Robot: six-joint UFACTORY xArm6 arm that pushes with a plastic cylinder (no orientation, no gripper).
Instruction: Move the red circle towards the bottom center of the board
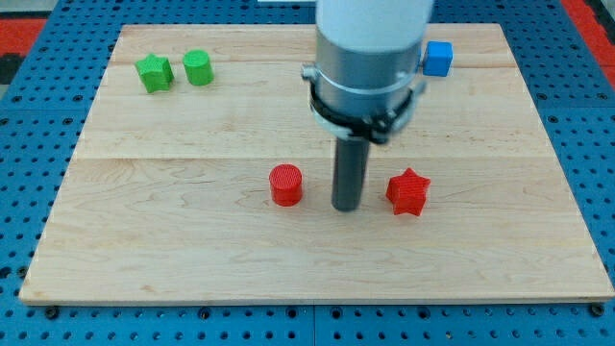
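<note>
red circle (285,185) sits near the surface (192,259) centre, a little toward its left edge. my tip (347,207) rests just right of it, apart, with the red star (407,191) beyond. no gripper fitted, only the rod. judged light, rigid, free-sliding; contact its far top-edge side to push it down.

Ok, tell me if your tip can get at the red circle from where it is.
Probably yes. My tip sits just to the view's right of the red circle, with bare board between them. The red star lies on the tip's other side, out of the way.
</note>
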